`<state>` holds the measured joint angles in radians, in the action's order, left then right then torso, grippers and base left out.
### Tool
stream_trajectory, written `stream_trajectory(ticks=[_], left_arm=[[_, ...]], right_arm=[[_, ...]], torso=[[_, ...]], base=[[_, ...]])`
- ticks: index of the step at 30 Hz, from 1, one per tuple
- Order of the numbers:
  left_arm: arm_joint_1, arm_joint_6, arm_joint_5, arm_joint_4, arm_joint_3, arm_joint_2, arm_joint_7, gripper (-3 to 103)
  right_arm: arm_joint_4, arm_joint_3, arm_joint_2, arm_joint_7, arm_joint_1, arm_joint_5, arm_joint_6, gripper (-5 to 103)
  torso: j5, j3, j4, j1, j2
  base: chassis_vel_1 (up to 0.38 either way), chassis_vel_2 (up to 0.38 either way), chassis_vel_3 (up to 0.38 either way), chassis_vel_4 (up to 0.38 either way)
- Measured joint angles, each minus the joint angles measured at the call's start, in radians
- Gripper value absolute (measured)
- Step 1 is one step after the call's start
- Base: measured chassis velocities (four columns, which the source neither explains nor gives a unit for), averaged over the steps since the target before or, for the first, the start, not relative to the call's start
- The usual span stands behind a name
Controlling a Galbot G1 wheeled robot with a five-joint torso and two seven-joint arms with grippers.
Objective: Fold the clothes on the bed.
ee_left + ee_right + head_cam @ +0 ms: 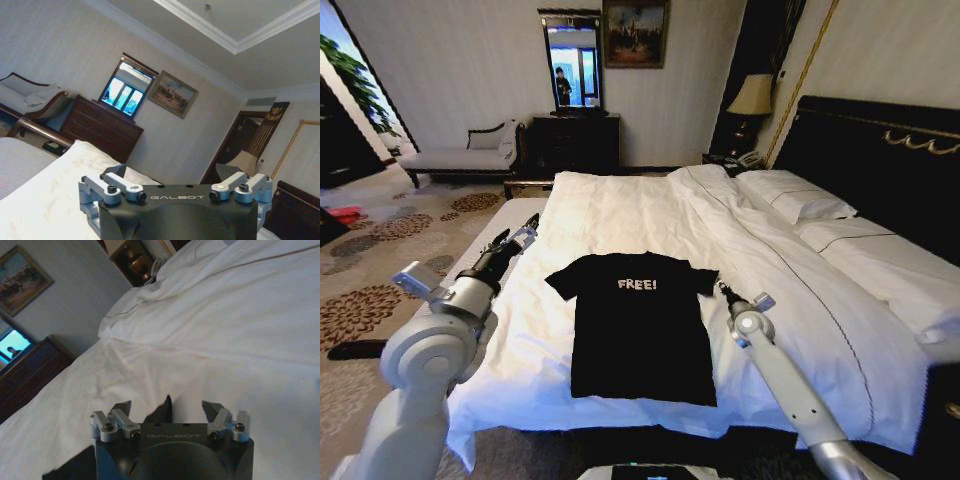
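Note:
The clothes are one black T-shirt (pixel 640 325) with white "FREE!" lettering, spread flat, chest up, on the white duvet of the bed (pixel 620 210) near its foot. My right gripper (pixel 723 289) sits low at the shirt's right sleeve. In the right wrist view this gripper (pixel 166 407) is open, and a black tip of the sleeve (pixel 166 410) shows between its spread fingers. My left gripper (pixel 517 235) hovers open above the bed's left edge, apart from the left sleeve. In the left wrist view that gripper (pixel 172 175) points across the bed toward the far wall.
White pillows (pixel 800 198) and the dark headboard (pixel 880 150) lie at the right. A dark dresser (pixel 575 142) with a mirror stands past the bed. A pale chaise bench (pixel 460 155) is at the back left. Patterned carpet (pixel 380 250) covers the floor on the left.

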<state>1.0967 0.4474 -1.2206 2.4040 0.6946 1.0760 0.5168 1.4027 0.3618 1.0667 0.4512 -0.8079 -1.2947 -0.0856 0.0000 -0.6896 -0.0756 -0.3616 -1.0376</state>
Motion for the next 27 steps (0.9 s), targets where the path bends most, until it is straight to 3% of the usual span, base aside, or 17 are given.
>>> stream_trajectory(ticks=[6,18,27], left_arm=[[0.004,0.001,0.001,-0.001,0.005,-0.006,0.000,100],[-0.008,0.002,-0.003,-0.010,0.006,-0.018,0.002,100],[-0.025,0.002,-0.008,-0.027,-0.004,-0.026,0.002,100]], right_arm=[[-0.121,-0.051,-0.017,-0.036,0.108,-0.102,-0.063,99],[-0.349,-0.116,0.021,-0.137,0.241,-0.150,-0.103,101],[-0.406,-0.115,0.055,-0.170,0.259,-0.129,-0.098,70]], torso=[[0.0000,0.000,0.0001,0.000,0.000],[0.0000,0.000,0.0002,0.000,0.000],[0.0000,0.000,0.0003,0.000,0.000]], base=[[0.000,0.000,0.000,0.000],[0.000,0.000,0.000,0.000],[0.000,0.000,0.000,0.000]])
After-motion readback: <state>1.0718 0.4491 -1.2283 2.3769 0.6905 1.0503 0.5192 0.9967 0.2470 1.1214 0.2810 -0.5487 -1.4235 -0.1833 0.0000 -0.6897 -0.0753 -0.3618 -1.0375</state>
